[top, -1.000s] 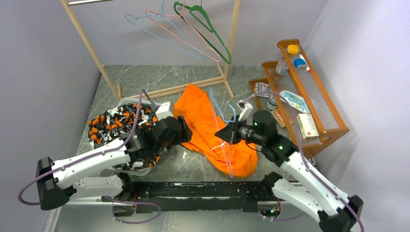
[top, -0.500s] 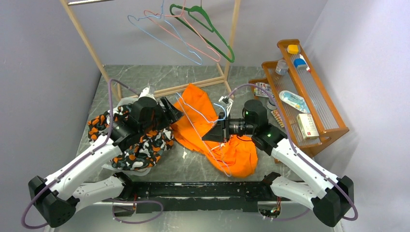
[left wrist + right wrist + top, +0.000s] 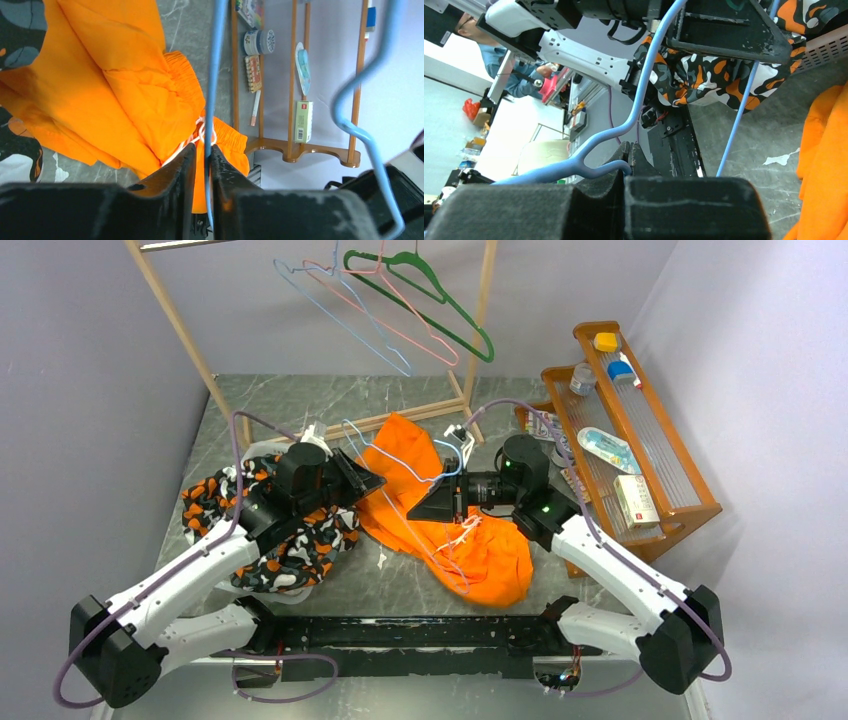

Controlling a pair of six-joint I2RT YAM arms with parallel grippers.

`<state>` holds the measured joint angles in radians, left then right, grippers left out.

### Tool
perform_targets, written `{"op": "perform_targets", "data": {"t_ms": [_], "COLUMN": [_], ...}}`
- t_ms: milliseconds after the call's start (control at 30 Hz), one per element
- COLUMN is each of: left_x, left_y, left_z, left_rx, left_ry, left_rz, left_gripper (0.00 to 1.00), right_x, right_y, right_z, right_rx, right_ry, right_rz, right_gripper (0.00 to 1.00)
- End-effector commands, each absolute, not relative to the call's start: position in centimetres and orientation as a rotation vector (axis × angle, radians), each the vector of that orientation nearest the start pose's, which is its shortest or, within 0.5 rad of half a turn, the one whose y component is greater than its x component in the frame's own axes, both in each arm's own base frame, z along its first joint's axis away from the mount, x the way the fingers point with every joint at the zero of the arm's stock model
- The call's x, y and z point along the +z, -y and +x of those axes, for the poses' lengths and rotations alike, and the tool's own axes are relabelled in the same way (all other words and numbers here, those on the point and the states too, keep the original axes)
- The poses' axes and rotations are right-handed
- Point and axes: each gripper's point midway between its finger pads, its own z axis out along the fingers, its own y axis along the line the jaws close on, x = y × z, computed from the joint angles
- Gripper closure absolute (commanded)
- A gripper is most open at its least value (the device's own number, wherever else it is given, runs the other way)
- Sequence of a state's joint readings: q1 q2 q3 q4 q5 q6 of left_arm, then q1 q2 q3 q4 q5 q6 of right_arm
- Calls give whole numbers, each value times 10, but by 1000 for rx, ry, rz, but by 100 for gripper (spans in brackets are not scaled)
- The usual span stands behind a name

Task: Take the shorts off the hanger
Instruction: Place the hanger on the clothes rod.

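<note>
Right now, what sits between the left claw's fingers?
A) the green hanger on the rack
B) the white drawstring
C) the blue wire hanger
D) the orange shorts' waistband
C: in the left wrist view the blue wire hanger runs straight down between the fingers of the left claw, while the shorts lie beyond them, ungripped.

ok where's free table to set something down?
Two bare patches of table: the far strip behind the rack's base bar, and the near gap between the patterned clothes and the shorts. Centre is crowded: shorts, hanger, left gripper, right gripper. The shelf fills the right.
</note>
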<state>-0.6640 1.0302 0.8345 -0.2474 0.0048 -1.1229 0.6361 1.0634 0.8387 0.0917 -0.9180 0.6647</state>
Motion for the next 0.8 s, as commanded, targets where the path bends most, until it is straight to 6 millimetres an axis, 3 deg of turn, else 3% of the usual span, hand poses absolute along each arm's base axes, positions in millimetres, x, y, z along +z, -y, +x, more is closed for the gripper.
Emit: {"op": "perform_targets", "data": {"t_ms": [0, 67, 167, 367, 400, 433, 667, 767], "left_x": [243, 242, 242, 259, 265, 268, 277, 276], "left_y": [245, 242, 236, 215, 211, 205, 172, 160], "left_z": [258, 259, 260, 267, 268, 271, 274, 271], "left_rx": [-1149, -1143, -1123, -1110, -1106, -1091, -974, -977], "left_ry": [-2072, -2067, -2061, -1947, -1927, -1910, -1900, -1869], "left_rz": [-562, -597, -667, -804, -815, -829, -897, -955], "left_gripper": [86, 93, 93, 93, 93, 93, 93, 93], "right_x": [308, 306, 301, 302, 302, 300, 304, 307], "right_y": [-308, -312, -315, -312, -309, -304, -253, -237], "right_z": [146, 147, 152, 167, 170, 172, 194, 185], "right_rx": [1724, 1710, 1674, 1572, 1538, 1493, 1095, 1014], "right_ry": [-1744, -1762, -1810, -1827, -1828, -1833, -1667, -1574], "right_rz": [-803, -815, -814, -704, -690, -675, -540, -598], "right_gripper": [100, 100, 91, 50, 32, 26, 20, 16]}}
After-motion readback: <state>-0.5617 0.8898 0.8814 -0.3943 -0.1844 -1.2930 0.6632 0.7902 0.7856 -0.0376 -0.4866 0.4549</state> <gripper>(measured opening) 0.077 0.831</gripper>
